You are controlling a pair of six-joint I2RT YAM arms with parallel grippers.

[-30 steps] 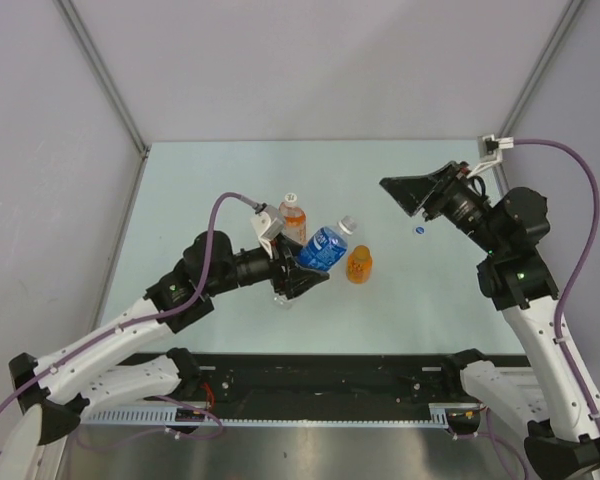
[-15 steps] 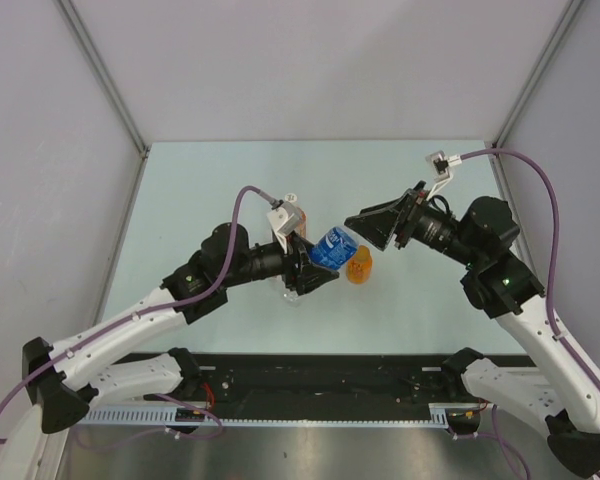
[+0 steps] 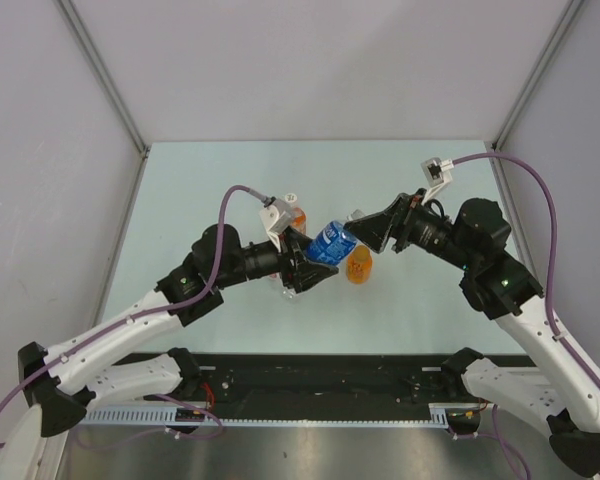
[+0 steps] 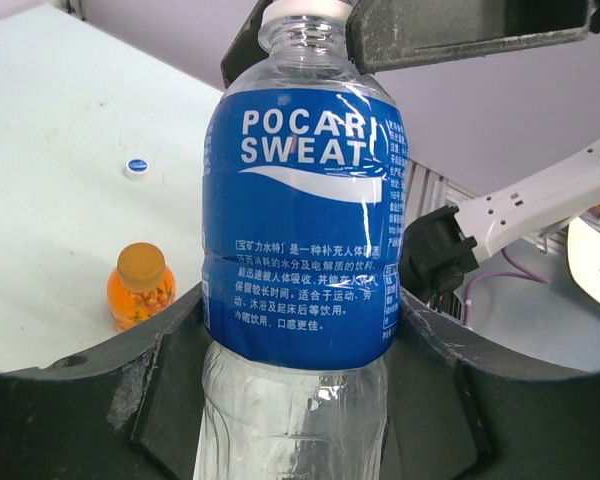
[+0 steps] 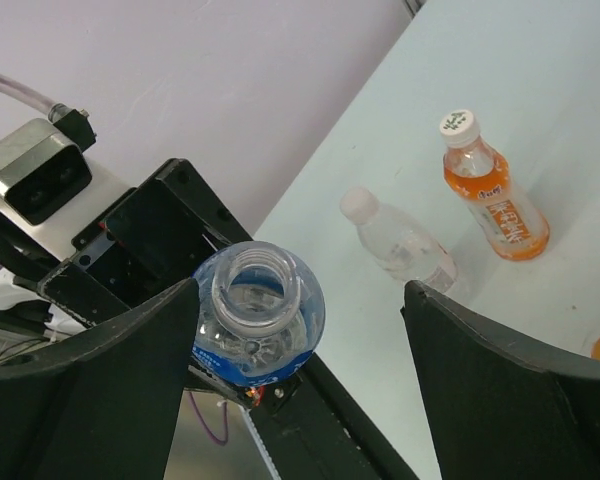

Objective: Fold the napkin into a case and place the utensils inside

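My left fingers [image 4: 170,400] are clamped on the clear bottle [image 4: 300,250], held tilted above the counter [image 4: 60,120] at mid-workspace. The blue label reads "POCARI SWEAT" and the neck is uncapped. My right fingers [image 5: 100,400] stand apart, one on either side of its mouth.

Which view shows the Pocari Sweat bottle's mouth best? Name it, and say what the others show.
Right wrist: it looks down into the open mouth of the Pocari Sweat bottle. Left wrist shows label and neck side-on, the rim at the frame's top edge. Top external shows it small, tilted, mouth unclear.
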